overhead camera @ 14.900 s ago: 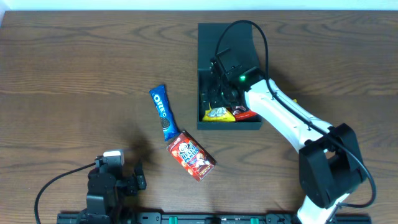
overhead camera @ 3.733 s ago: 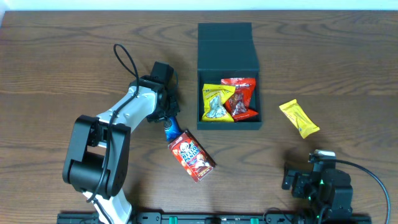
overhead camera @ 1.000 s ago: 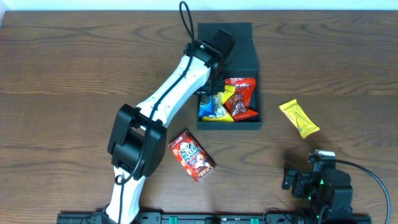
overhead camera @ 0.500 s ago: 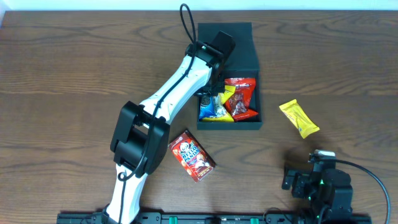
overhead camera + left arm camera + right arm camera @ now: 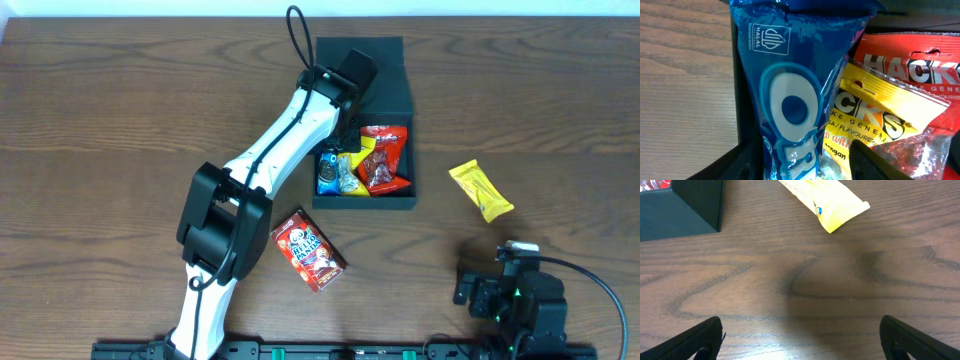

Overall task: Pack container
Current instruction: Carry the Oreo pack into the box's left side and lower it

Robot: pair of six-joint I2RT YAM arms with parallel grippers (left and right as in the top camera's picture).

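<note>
Box: the box (image 5: 365,201) stands on the table (image 5: 110,120) toward the far edge, right of the middle. It is matte, dark and square-sided, with its flap lid open toward the far edge.
Hidden on the box: the left arm (image 5: 285,140) covers its left far corner and part of the lid from above.
Contents: a glossy blue packet (image 5: 790,100) lies against the left wall. A crinkled yellow packet (image 5: 875,120) lies beside it, and a red packet (image 5: 910,60) to the right.
Cut off: the wrist view crops the blue packet's lower end and the red packet's lettering.
Left gripper: the left gripper (image 5: 797,150) is over the box, seen from above. Its fingers (image 5: 875,160) are dark blurs at the frame's bottom. They stand apart with the blue packet between them and a gap on the right side, so nothing is pinched.
Red carton: a printed red carton (image 5: 308,250) lies askew near the box's near left corner, apart from it.
Yellow wrapper: a flat yellow wrapper (image 5: 481,190) lies right of the box, apart from it. The right wrist view crops its top.
Right gripper: the right gripper (image 5: 800,325) sits low by the near right corner, jaws wide apart over bare wood.
Table: dark brown wood with a wavy grain.
</note>
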